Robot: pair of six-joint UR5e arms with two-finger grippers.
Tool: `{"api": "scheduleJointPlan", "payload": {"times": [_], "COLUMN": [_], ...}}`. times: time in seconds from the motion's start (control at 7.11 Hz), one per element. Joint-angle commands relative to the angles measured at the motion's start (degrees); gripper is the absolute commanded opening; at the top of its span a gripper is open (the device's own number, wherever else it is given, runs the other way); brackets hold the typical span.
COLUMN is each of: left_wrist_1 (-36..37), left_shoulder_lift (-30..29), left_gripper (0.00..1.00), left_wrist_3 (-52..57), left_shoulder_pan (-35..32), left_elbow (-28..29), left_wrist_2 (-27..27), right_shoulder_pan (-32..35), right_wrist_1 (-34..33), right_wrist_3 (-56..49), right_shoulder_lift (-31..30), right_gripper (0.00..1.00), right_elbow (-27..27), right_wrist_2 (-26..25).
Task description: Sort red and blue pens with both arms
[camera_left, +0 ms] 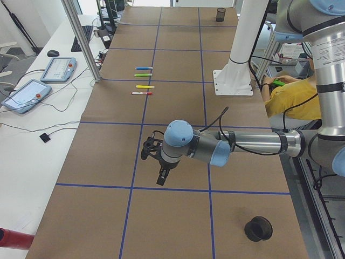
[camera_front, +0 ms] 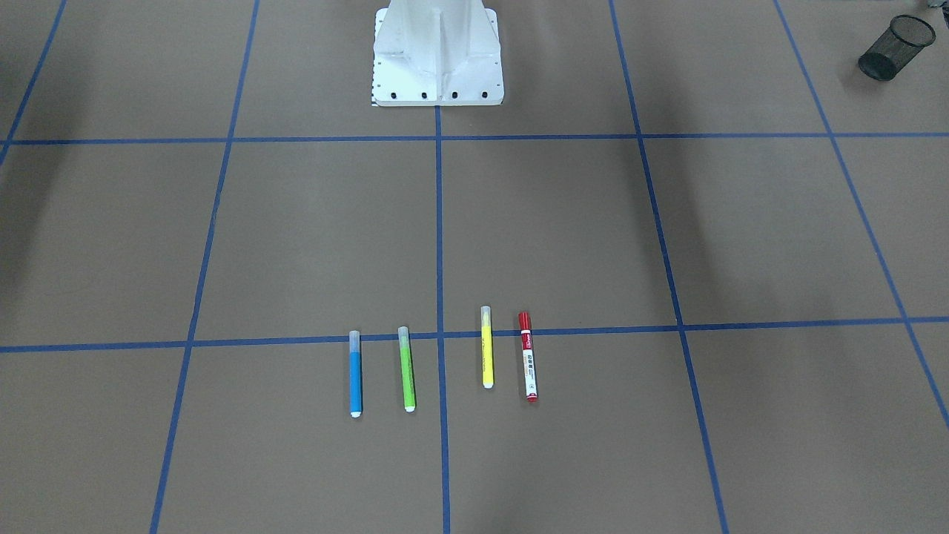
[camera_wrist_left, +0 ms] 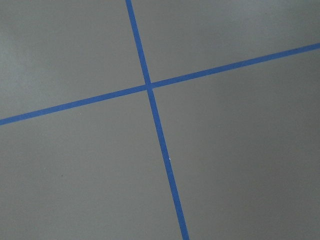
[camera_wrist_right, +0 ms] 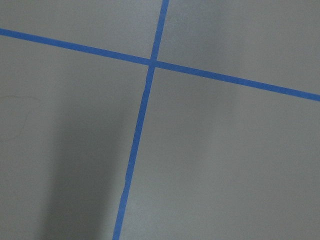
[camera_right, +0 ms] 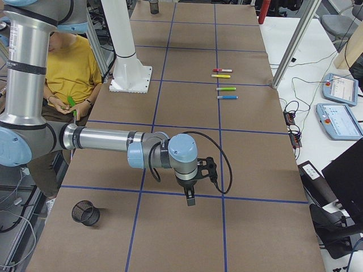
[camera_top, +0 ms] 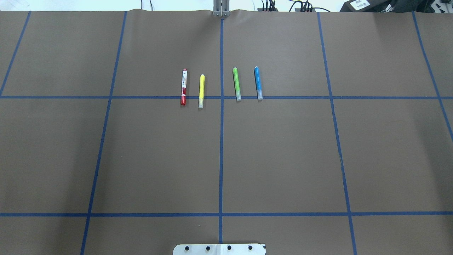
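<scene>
Our left gripper (camera_left: 160, 178) hung fingers-down over the brown table (camera_top: 159, 159). It showed only from the side, its jaws wide open. Our right gripper (camera_right: 190, 199) was open too. Both wrist views gave us nothing but paper and blue tape lines.

Well apart from either gripper, toward the far middle of the table, four pens lay in a row, parallel and not touching. The red marker (camera_top: 183, 86) lay at our left end, just beside the yellow highlighter (camera_top: 201, 90). Next came the green highlighter (camera_top: 236, 83), and the blue highlighter (camera_top: 258, 82) lay at our right end.

We judged both targets light, stiff and smooth-barrelled — likely to roll or slip under a careless pinch. We would take each across mid-barrel, minding the close neighbour — red for the left arm, blue for the right. A black mesh cup (camera_left: 259, 229) sat near the table's left end, and another sat near its right end.
</scene>
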Motion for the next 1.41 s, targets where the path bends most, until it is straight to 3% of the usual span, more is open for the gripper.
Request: {"api": "scheduleJointPlan", "payload": {"times": [0.0,0.42,0.84,1.27], "left_wrist_1": [0.90,-1.80,-1.47,-1.03], "left_shoulder_lift": [-1.76,-3.70,-8.78,-15.28], "left_gripper": [1.00,1.00,1.00,1.00], "left_wrist_3": [-1.42,-1.69,-4.57,-17.74], "left_shoulder_pan": [0.04,0.04,5.12,15.55], "left_elbow": [0.90,1.88,2.05,1.69], "left_wrist_2": [-2.05,-2.85,-4.35,-3.74], "right_shoulder_pan": [-0.05,-0.05,-4.68,-11.53], "right_wrist_1": [0.42,0.42,0.33,0.41], "right_wrist_3": [0.05,0.14,4.42,16.79], "right_shoulder_lift": [1.87,2.23,7.14,12.24], "right_gripper": [0.99,0.99,0.99,0.99], "right_elbow": [-0.76,-0.41,-0.15,0.03], "right_wrist_2": [0.38,4.48,6.45,6.01]}}
